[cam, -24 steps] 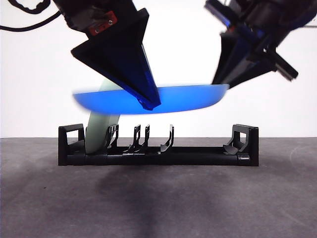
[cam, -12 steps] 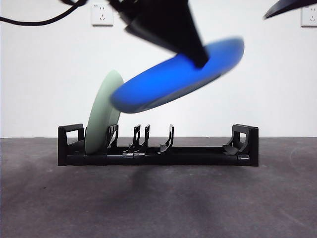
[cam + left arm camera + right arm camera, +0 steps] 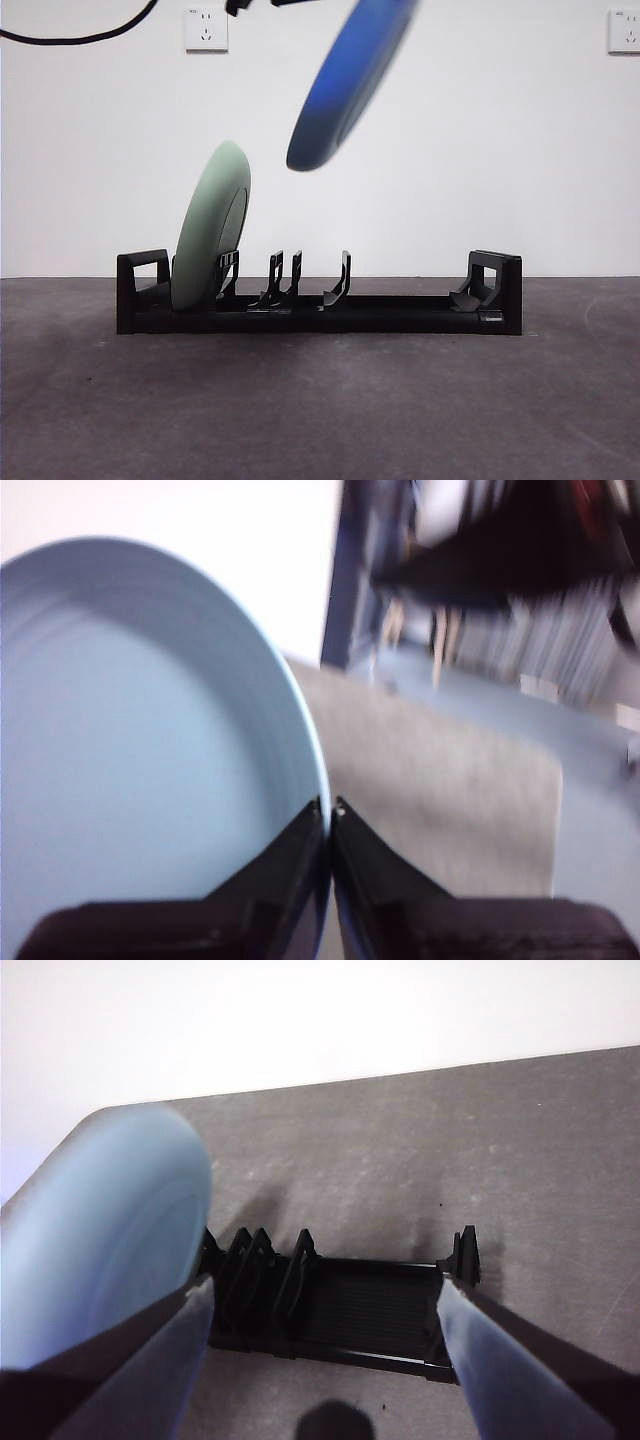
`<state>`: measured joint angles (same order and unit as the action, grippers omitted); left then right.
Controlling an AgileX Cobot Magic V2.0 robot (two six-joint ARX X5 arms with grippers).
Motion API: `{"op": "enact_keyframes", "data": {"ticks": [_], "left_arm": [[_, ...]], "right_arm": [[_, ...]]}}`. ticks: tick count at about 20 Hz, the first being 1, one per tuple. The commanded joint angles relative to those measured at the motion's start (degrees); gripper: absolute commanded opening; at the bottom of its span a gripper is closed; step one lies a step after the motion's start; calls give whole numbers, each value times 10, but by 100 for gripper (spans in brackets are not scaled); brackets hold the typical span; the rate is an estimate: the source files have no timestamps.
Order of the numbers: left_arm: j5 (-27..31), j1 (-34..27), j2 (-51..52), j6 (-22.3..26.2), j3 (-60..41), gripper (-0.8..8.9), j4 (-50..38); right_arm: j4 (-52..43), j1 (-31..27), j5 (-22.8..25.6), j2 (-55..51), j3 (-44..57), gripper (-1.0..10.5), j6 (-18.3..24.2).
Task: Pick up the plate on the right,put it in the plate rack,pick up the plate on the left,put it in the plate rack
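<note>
The rim of a pale blue plate [image 3: 130, 750] is pinched between the two black jaws of the left end effector [image 3: 328, 815], which are closed on its edge. Beyond it a grey table [image 3: 440, 800] is seen, with blurred surroundings.

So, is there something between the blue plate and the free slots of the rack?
Nothing visible blocks it. The blue plate, held by the left gripper, hangs tilted above the plate rack. The green plate fills only the slot at one end; the other prongs stand free.

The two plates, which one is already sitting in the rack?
The pale green plate, standing on edge at the plate rack's end; the blue plate hangs tilted above, clamped by the left end effector.
</note>
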<state>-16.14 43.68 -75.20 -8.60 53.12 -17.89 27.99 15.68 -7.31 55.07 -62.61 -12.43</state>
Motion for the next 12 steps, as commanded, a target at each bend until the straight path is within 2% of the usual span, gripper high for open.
{"op": "enact_keyframes", "data": {"ticks": [1,6,12], "left_arm": [[-30,-29,-19,-96,-1,-9,-55],[-69,-82,-66,-202,-1,-9,-160],[-87,-134,-128,-324,-1,-9,-272]], "right_arm": [[-3,0,2,0,3,377,5],[-3,0,2,0,3,377,5],[-3,0,2,0,3,377,5]]}}
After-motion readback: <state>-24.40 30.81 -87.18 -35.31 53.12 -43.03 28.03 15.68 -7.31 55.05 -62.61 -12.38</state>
